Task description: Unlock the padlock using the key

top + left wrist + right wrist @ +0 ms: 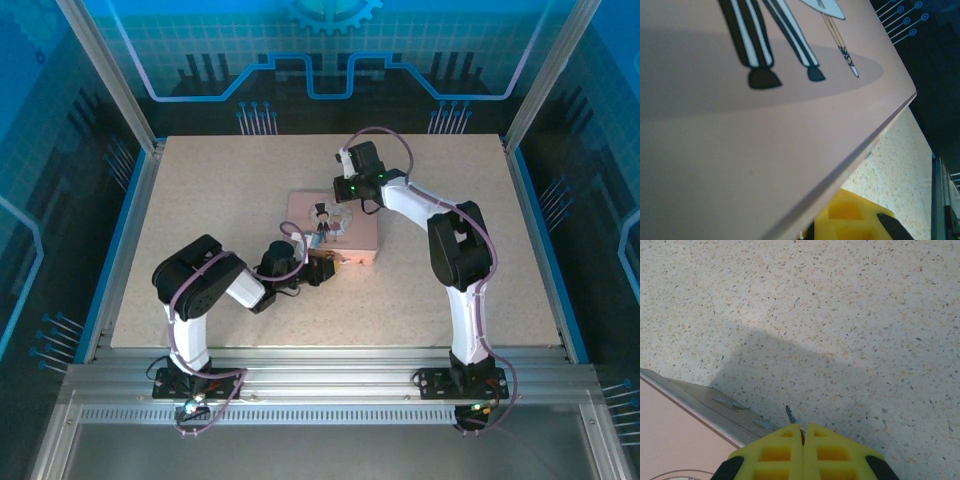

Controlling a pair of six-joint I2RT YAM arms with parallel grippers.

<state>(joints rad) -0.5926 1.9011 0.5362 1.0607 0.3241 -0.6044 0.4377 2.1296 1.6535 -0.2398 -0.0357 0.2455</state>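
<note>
My right gripper (803, 427) is shut on the key (791, 415), whose thin metal tip sticks out between the yellow fingertips. It hovers over the table just past the far edge of the pink tin box (335, 228). In the top view the right gripper (345, 188) sits at the box's back edge. My left gripper (323, 268) is at the box's near edge. One of its yellow fingers (852, 217) shows under the edge of the pink lid (740, 150); the other is hidden, so its state is unclear. The padlock is hidden.
The box's rear side with two small metal hinges (730, 404) lies left of the right fingers. Speckled tabletop (220, 190) spreads around the box. Metal frame rails (320, 375) run along the near edge, and posts stand at the corners.
</note>
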